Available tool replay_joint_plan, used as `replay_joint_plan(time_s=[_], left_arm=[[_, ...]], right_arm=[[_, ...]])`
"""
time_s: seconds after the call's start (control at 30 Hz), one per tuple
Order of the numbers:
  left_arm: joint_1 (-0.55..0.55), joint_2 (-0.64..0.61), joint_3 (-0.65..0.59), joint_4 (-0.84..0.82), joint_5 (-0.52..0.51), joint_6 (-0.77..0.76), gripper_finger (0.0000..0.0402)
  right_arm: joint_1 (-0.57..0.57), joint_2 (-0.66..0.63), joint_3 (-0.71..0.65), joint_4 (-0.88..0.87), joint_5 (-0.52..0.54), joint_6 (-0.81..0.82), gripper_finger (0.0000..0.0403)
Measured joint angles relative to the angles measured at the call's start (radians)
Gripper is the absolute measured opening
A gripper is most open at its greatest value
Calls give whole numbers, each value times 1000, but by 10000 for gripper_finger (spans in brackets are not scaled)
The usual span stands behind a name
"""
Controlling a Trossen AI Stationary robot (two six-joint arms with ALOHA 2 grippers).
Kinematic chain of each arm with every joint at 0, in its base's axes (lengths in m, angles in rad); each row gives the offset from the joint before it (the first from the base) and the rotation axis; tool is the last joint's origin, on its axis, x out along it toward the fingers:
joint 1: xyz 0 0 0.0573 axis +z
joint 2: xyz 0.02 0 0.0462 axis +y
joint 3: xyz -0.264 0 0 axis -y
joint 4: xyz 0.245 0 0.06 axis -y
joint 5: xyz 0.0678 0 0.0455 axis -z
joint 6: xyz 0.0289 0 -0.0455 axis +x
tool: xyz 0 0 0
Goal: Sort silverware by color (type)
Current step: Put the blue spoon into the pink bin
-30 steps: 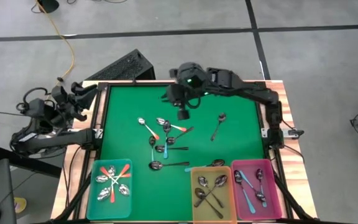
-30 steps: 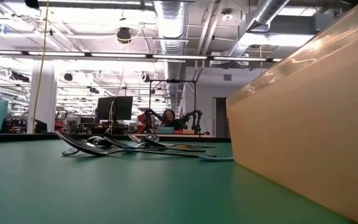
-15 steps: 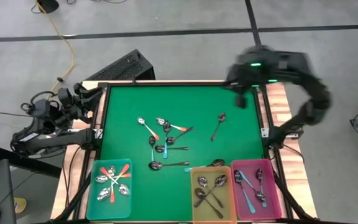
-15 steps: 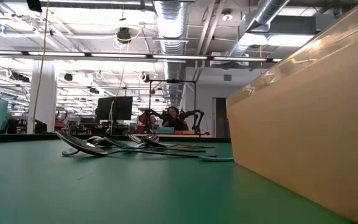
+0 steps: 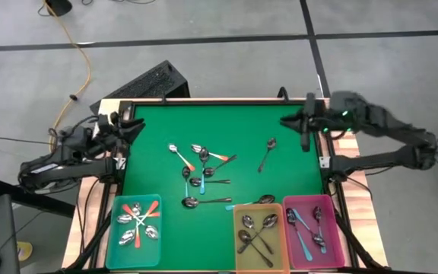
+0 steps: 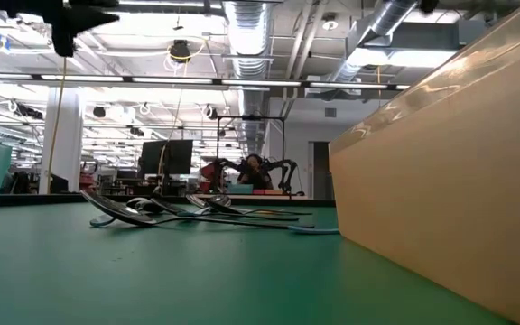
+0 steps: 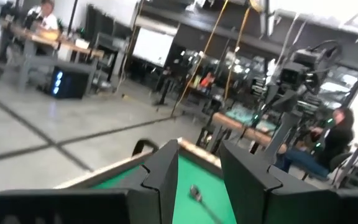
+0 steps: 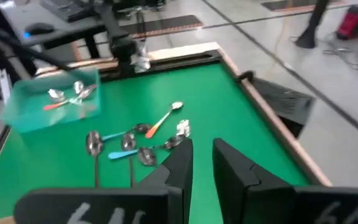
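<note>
Several loose spoons (image 5: 200,164) with orange-red, light blue and dark handles lie in a cluster on the green table (image 5: 158,122), also seen in the right wrist view (image 8: 135,142). One dark spoon (image 5: 267,153) lies apart to the right, and one light-blue-handled spoon lies by the yellow bin. My left gripper (image 5: 133,125) hovers at the table's left edge, open and empty (image 7: 199,180). My right gripper (image 5: 304,126) hovers at the right edge, pointing across the table, open and empty (image 8: 202,163).
Three bins stand along the near edge. The teal one (image 5: 135,222) holds orange-handled spoons, the yellow one (image 5: 258,236) dark spoons, the pink one (image 5: 312,228) blue-handled spoons. The yellow bin's wall (image 6: 441,162) fills the right of the low view. People sit at benches beyond the table.
My right gripper has drawn back from above the table's far middle toward the right edge, sinking a little and rolling about its own line. My left gripper has come down and a little toward the table from its left edge. The spoons have not moved.
</note>
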Motion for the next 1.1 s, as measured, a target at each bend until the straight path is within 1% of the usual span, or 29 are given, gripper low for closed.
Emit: replay_joint_plan(time_s=[0.07, 0.17, 0.23, 0.33, 0.43, 0.53, 0.67, 0.8, 0.93, 1.1], left_arm=[[0, 12, -26, -2, -14, -19, 105], [0, 43, -54, 0, -33, -24, 105], [0, 73, -63, -5, -51, -15, 105], [0, 115, -64, -2, -55, -3, 105], [0, 149, -64, -6, -56, 48, 105], [0, 183, -64, -5, -73, 47, 105], [0, 215, -64, -7, -104, 50, 105], [0, 233, -64, -8, -96, 61, 105], [0, 236, -64, -8, -81, 81, 105], [0, 234, -64, -8, -82, 83, 105]], right_arm=[[17, -27, -100, 86, -1, 10, 77], [31, -67, -213, 175, -1, 36, 77], [36, -74, -271, 219, 0, 74, 77], [47, -51, -327, 267, 0, 115, 77], [50, -26, -337, 259, -1, 113, 77], [49, 10, -337, 250, 5, 113, 77], [57, 73, -337, 236, 62, 112, 77], [82, 153, -337, 254, 83, 76, 80], [111, 240, -337, 281, 83, 55, 99], [143, 355, -338, 386, 84, 53, 143]])
